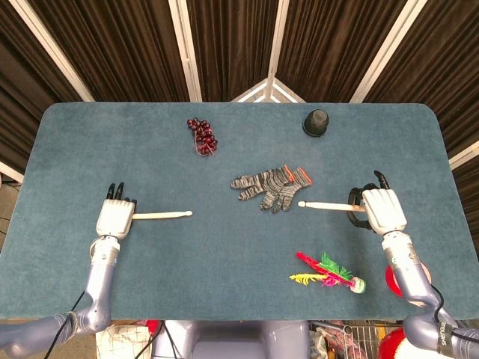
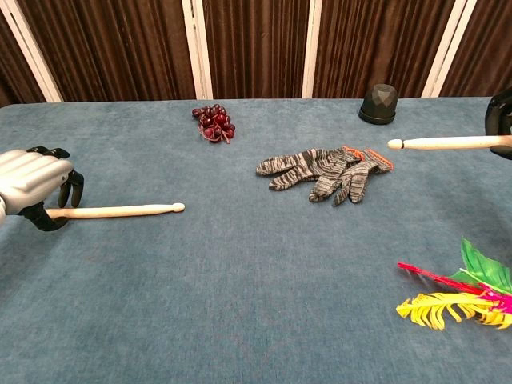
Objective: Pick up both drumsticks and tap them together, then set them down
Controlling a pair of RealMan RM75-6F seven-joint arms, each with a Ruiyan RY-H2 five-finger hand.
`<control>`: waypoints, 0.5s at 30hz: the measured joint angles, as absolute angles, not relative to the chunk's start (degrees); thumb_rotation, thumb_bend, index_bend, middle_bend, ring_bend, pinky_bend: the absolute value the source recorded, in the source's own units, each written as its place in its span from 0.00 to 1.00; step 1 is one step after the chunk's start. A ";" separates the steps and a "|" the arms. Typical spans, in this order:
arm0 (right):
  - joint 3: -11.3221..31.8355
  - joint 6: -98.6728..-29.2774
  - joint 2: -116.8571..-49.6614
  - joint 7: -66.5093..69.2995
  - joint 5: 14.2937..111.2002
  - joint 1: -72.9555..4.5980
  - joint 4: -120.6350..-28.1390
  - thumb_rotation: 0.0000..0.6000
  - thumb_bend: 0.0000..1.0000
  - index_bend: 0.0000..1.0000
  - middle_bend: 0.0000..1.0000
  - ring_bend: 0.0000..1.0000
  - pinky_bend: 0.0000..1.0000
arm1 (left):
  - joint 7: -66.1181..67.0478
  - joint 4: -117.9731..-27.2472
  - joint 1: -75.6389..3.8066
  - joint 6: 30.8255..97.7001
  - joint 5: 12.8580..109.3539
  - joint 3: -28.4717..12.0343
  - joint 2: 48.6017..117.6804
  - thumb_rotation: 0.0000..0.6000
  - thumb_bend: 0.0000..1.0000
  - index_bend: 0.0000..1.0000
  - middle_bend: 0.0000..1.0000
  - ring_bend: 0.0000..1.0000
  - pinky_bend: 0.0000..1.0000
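Note:
Two pale wooden drumsticks are in both views. The left drumstick (image 1: 161,215) (image 2: 120,211) lies flat on the blue table, tip pointing right. My left hand (image 1: 114,219) (image 2: 32,180) hovers over its butt end, fingers curved down on the far side and thumb on the near side, not clamped. My right hand (image 1: 382,209) (image 2: 502,120), at the right edge, grips the butt of the right drumstick (image 1: 325,204) (image 2: 444,143). That stick is held level above the table with its tip pointing left, near the gloves.
A pair of grey knitted gloves (image 1: 271,185) (image 2: 328,170) lies mid-table. A bunch of dark red grapes (image 1: 202,135) (image 2: 213,122) and a black faceted object (image 1: 317,122) (image 2: 378,104) sit further back. A feathered shuttlecock (image 1: 327,271) (image 2: 456,296) lies front right.

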State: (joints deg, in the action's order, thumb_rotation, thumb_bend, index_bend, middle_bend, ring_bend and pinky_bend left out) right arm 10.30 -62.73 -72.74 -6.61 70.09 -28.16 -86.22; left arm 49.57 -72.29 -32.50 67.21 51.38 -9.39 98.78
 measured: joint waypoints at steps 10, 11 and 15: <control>10.21 -62.58 -73.04 -6.71 70.07 -28.19 -85.85 1.00 0.40 0.70 0.58 0.36 0.04 | 50.55 -71.56 -33.07 67.51 51.72 -8.89 99.80 1.00 0.50 0.50 0.47 0.06 0.00; 10.21 -62.59 -73.04 -6.68 70.05 -28.18 -85.80 1.00 0.40 0.70 0.58 0.37 0.04 | 50.73 -71.51 -33.11 67.61 51.81 -8.82 99.86 1.00 0.50 0.50 0.47 0.06 0.00; 10.17 -62.63 -72.95 -6.51 70.18 -28.09 -85.60 1.00 0.39 0.70 0.58 0.37 0.04 | 51.38 -70.69 -33.20 68.37 52.34 -8.50 100.53 1.00 0.50 0.50 0.48 0.06 0.00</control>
State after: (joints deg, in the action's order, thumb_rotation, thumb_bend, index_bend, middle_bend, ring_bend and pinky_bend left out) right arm 10.17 -62.63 -72.95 -6.51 70.18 -28.09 -85.60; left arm 51.38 -70.69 -33.20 68.37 52.34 -8.50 100.53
